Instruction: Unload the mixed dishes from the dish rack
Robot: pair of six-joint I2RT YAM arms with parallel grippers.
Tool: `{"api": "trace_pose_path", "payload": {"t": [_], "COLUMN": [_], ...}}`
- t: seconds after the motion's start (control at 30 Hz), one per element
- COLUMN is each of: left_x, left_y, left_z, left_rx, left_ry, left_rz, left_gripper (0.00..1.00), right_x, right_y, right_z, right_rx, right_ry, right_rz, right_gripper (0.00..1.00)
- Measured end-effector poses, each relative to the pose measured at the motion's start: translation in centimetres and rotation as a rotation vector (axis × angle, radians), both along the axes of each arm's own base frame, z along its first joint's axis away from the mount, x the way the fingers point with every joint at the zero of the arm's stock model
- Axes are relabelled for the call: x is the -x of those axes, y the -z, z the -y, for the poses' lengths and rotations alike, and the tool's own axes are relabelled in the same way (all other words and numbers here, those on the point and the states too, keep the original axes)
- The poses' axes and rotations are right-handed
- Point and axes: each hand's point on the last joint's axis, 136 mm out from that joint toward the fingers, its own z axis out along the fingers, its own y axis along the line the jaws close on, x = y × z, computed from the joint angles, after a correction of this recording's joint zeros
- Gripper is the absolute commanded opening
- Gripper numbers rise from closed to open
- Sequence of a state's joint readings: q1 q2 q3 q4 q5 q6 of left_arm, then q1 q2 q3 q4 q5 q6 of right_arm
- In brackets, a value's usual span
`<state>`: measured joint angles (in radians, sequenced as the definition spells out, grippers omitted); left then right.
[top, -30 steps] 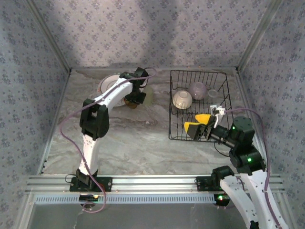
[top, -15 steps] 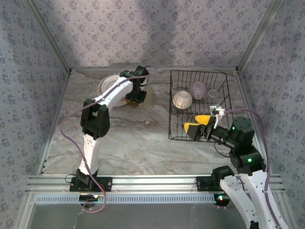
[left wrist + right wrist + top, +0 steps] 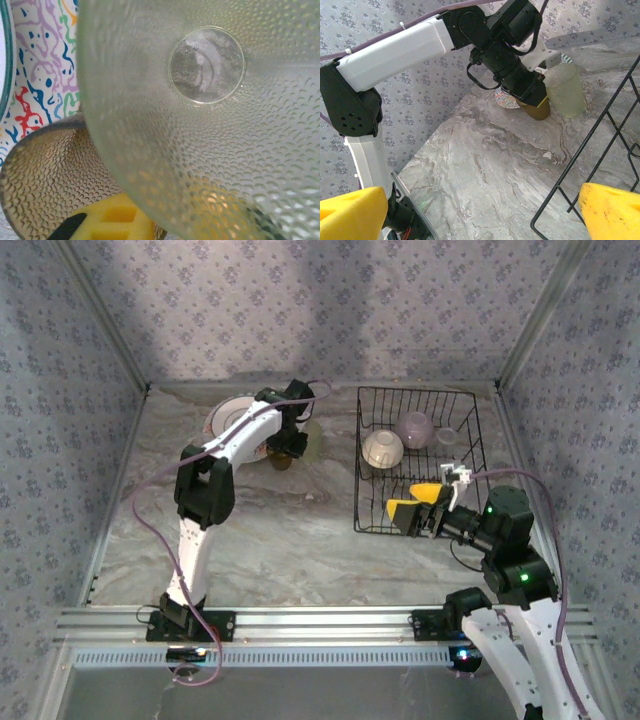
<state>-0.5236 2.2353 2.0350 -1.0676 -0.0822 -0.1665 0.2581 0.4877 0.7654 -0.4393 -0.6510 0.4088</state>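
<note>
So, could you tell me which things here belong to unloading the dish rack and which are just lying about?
Part of the job: dish rack, with the cream bowl and lilac bowl inside it; squiggle plate, tan cup and green glass, already out of it.

Just there: marble table, metal rail, patterned walls.

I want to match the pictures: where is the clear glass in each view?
Top external: glass at the far middle, left of the rack.
Left wrist: glass close up, centre and right.
Right wrist: glass upper right.
Shared landmark: brown cup beside it.
</note>
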Motion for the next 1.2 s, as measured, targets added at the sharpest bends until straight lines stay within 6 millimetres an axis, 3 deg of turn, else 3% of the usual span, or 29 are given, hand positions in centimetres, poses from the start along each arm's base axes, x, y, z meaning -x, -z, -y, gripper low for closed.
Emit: {"api": "trace_pose_path", "payload": {"t": [0.27,0.5,0.63,0.83,1.07,1.2], "left_x": [0.1,0.1,0.1,1.1,5.0,8.5], "left_y": [0.0,-0.8,-3.5,-9.5,-15.7,-19.1], "left_z": [0.0,0.0,0.0,-1.0,-2.5,-2.9], "left_rx": [0.001,0.009,0.035,0.087,0.229,0.389], "left_ry": [0.003,0.003,0.006,0.001,-0.02,-0.006], "left_rz": [-0.005,0.01,0.06,0.185,0.331,0.41], "left_gripper": [0.32,0.46,0.56,0.74,0.99,0.99], "right_x": [-0.1,-1.0,-1.7,-3.8,-7.0,-9.3], "right_y": [0.1,1.9,2.7,4.6,5.7,6.6], "right_z": [0.4,1.7,2.7,5.0,8.5,10.2], "right_rx": [0.012,0.07,0.104,0.199,0.332,0.395], "right_ry": [0.025,0.12,0.189,0.346,0.546,0.627], "right_rz": [0.006,-0.041,-0.062,-0.16,-0.25,-0.309], "right_gripper": [1.0,1.0,1.0,1.0,1.0,1.0]}}
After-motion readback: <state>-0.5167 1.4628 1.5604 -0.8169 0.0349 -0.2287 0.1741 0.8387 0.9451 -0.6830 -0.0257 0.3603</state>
